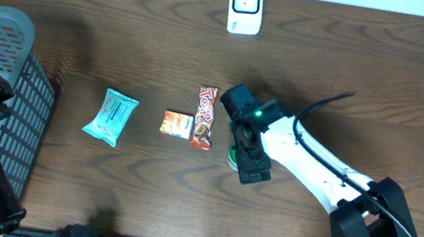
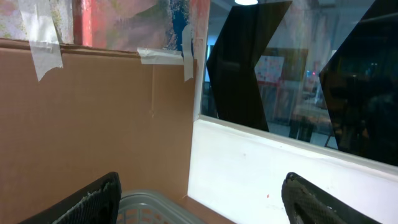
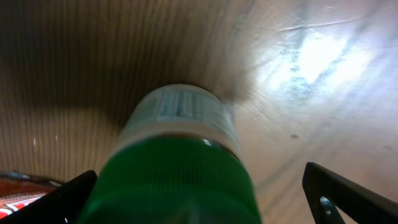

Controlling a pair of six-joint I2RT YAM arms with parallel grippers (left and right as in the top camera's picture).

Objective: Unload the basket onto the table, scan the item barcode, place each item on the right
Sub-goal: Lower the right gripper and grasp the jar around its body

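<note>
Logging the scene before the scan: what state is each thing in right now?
right tool: open, around the green-capped bottle, not gripping.
left tool: open, empty, above the basket.
green-capped bottle: on the table, ungripped.
candy bar: lying flat, untouched.
orange packet: lying flat beside the candy bar.
blue packet: lying flat, apart from the others.
scanner: at the table edge, nothing in front.

The overhead camera looks straight down from high above, taking in the whole dark brown wooden tabletop (image 1: 123, 40). The left wrist camera faces outward, roughly level, over the rim of a grey plastic mesh basket (image 2: 155, 202) toward a brown cardboard wall (image 2: 93, 124). The right wrist camera sits very close above a green-capped bottle (image 3: 180, 155), looking down onto tabletop wood that the overhead view also shows.
</note>
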